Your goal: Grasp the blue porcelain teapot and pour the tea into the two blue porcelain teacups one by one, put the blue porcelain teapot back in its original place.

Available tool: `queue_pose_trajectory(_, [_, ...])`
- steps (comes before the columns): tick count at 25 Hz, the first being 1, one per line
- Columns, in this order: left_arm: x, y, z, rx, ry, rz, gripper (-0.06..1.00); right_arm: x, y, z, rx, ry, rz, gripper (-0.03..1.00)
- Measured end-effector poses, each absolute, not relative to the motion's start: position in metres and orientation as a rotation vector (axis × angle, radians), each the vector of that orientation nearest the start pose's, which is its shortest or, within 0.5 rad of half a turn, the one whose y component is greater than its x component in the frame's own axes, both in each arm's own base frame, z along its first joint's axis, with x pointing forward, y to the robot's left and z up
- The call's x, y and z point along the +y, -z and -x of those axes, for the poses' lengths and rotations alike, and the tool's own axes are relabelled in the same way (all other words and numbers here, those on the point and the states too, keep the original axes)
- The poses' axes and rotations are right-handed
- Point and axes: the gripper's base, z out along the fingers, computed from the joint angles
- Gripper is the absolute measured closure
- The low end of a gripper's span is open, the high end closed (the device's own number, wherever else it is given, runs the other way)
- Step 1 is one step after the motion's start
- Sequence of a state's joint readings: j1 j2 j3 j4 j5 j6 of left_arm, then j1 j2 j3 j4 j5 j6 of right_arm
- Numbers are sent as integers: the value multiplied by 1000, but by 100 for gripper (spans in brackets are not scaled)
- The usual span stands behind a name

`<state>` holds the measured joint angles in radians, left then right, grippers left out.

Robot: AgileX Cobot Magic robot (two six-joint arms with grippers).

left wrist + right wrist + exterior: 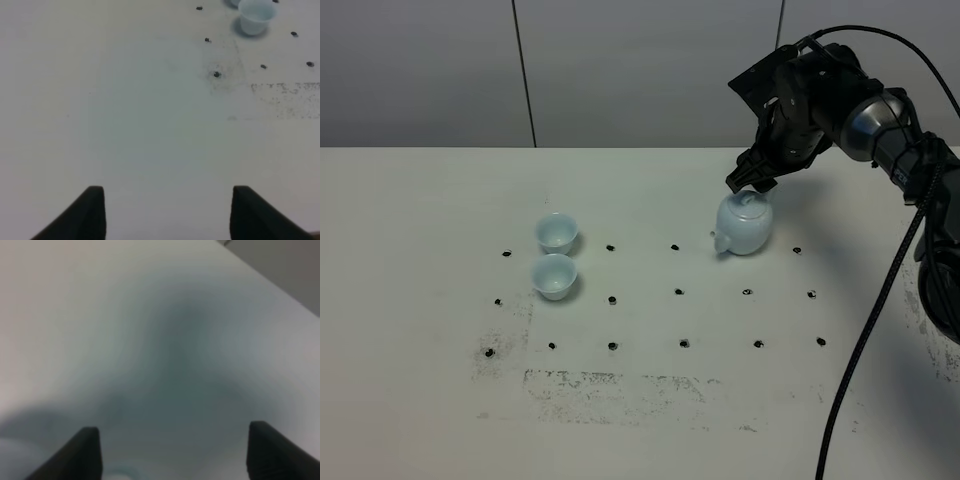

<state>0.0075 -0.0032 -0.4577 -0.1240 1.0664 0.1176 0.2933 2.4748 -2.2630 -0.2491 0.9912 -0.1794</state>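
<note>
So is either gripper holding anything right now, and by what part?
Nothing is held: the right gripper is open just above the blue porcelain teapot lid, and the left gripper is open over the table.

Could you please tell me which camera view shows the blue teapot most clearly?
The exterior high view: the teapot appears whole and sharp on the table. The right wrist view is blurred, with only pale parts of the teapot showing; the left wrist view misses it entirely.

My black right arm [840, 110], silver at one joint, reaches in from the right and bends steeply down. Its black two-fingered right gripper [175, 455] is spread wide. My black two-fingered left gripper [167, 215] hangs with its fingertips parted too.
</note>
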Motion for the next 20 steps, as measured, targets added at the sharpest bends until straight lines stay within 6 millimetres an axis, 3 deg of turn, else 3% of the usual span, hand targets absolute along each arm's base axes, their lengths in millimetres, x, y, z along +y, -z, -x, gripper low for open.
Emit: queue_pose_trajectory(20, [-10,-265,1,2080,74,-118,43,115,-191,-509,2698,388,712,39])
